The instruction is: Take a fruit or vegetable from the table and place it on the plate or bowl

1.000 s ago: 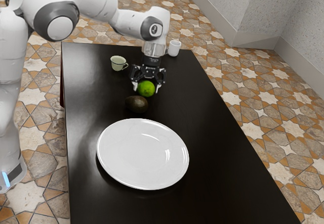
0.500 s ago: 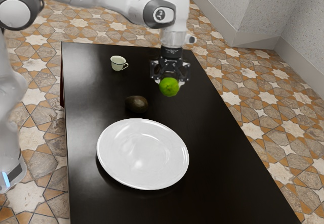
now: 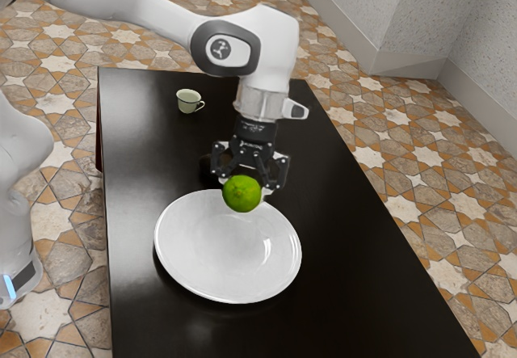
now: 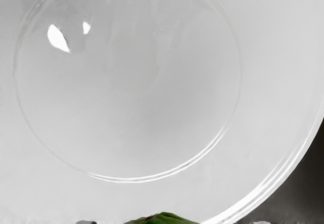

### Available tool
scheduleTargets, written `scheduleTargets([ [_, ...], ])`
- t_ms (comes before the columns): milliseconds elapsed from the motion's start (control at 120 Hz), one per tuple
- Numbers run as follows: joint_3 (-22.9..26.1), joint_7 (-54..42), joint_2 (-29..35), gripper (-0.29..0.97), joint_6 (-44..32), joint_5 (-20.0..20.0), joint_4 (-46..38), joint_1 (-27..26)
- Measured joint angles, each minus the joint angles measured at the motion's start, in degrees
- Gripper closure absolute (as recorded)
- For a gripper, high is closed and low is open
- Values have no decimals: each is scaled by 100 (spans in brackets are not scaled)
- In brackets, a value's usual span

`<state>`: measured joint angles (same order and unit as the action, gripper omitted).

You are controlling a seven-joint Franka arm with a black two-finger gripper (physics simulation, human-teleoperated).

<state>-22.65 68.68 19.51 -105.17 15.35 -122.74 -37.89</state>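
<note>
A green lime [image 3: 242, 192] hangs in the air over the far edge of the white plate [image 3: 202, 269], and my gripper [image 3: 245, 187] is shut on it. Under my hand the plate [image 4: 152, 97] spreads wide, with the top of the lime [image 4: 162, 218] just showing below the camera. My arm and hand hide the dark avocado that lay on the table beyond the plate.
A small white cup [image 3: 189, 99] stands at the far side of the dark table [image 3: 363, 277]. The table ends at an edge on the exterior view's right, above a patterned tile floor.
My gripper has carried the lime from above the far table toward the near side and down, from beside the avocado to over the plate's far edge.
</note>
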Motion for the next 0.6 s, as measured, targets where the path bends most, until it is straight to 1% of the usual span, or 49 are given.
scheduleTargets([
  [158,63,422,69,39,2,-19,-70,11],
  [225,62,549,98,24,3,-16,-68,56],
  [308,58,684,109,13,1,-11,-69,136],
  [392,52,801,112,7,0,-9,-71,190],
  [500,48,929,118,4,-5,-12,-52,286],
  [542,13,981,54,3,-34,-113,-17,504],
  [567,-3,1029,-91,2,-73,-128,219,661],
  [600,3,1187,-384,2,-48,-335,1009,772],
])
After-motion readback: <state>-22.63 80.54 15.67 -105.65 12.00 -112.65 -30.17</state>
